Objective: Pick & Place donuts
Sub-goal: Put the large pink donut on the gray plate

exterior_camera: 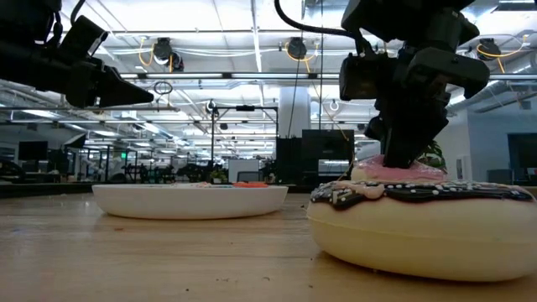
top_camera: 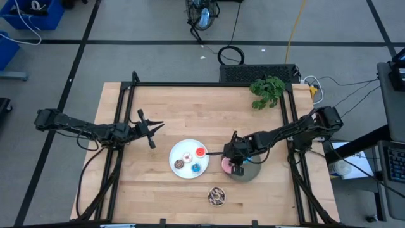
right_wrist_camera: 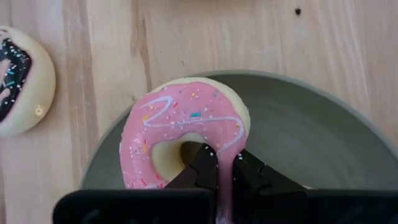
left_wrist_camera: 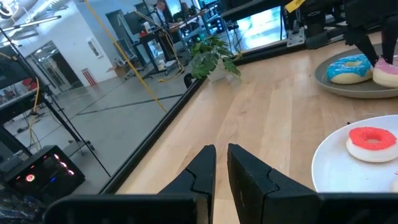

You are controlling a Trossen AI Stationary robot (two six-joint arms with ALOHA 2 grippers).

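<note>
On the white plate (top_camera: 175, 154) lie four tiny donuts: red (top_camera: 200, 152), pale pink (top_camera: 187, 157), brown (top_camera: 179, 164) and blue (top_camera: 196, 168). The chocolate-drizzled donut (top_camera: 217, 196) sits flat on the table near its near edge. The grey plate (top_camera: 252, 173) carries the pink donut (right_wrist_camera: 180, 124). It also carries the blue sprinkled donut (left_wrist_camera: 348, 68), which my right arm hides in the high view. My right gripper (right_wrist_camera: 225, 171) is down over the grey plate, shut on the pink donut. My left gripper (left_wrist_camera: 221, 155) hovers slightly open, left of the white plate, touching nothing. My right gripper pinches the pink donut's ring (right_wrist_camera: 225, 158) from above, pointing down. One finger (right_wrist_camera: 202, 163) stands in the hole and the other (right_wrist_camera: 252, 171) outside the ring. The donut lies flat over the grey plate's left part; whether it is lifted clear, I cannot tell.
A small green plant (top_camera: 267, 92) stands at the table's far right corner. Black frame rails (top_camera: 209, 84) run along the far, left and right edges. Bare wood lies between the left gripper and the far edge.
</note>
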